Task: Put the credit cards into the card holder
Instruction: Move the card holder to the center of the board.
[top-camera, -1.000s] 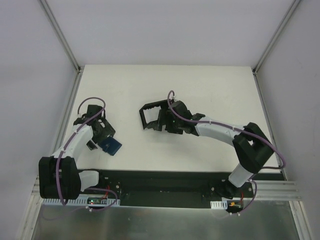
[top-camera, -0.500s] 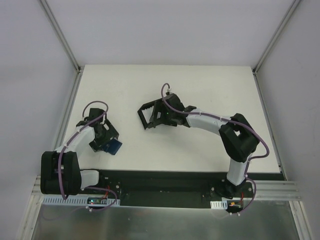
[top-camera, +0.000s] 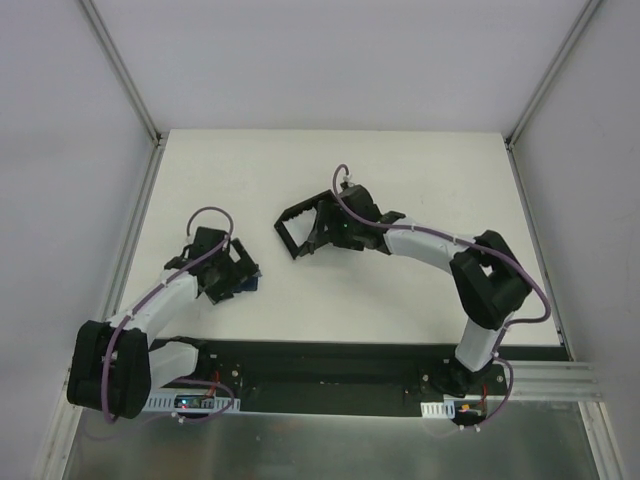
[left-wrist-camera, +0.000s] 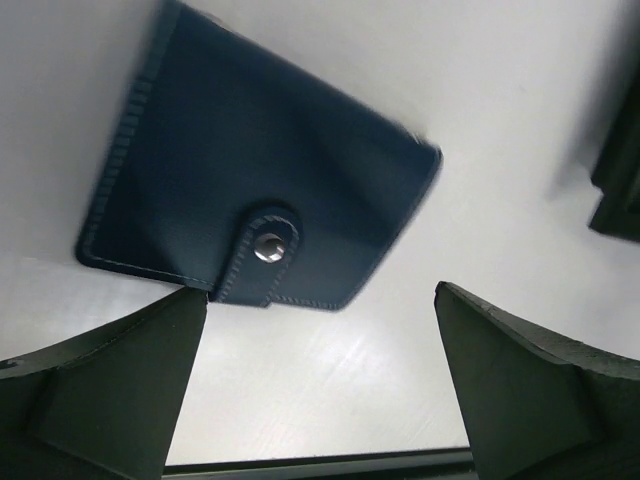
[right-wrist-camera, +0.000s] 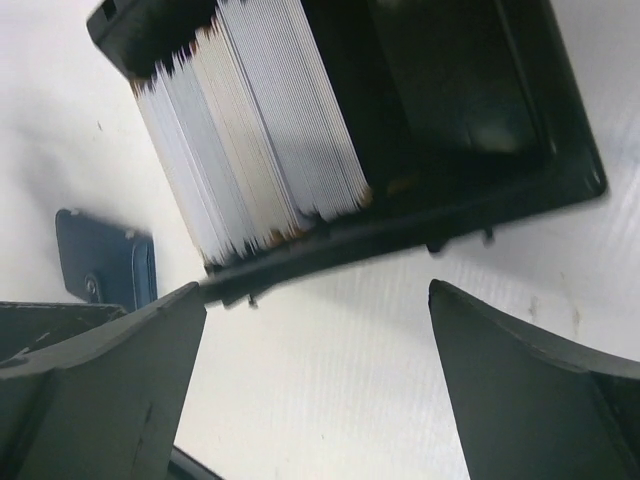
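Credit cards (right-wrist-camera: 250, 130) stood on edge in a black box (right-wrist-camera: 480, 120) just ahead of the right gripper (right-wrist-camera: 315, 290), its fingers spread wide and empty. Snapped shut, the card holder (left-wrist-camera: 255, 190) lay just beyond the left gripper (left-wrist-camera: 318, 295), likewise spread, long edges skewed to its finger line.

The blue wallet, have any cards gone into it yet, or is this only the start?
Only the start. Nothing is done: the wallet lies snapped shut, and the cards stand stacked in the black box. The left claw and right claw hover open, empty. Opening and loading remain.
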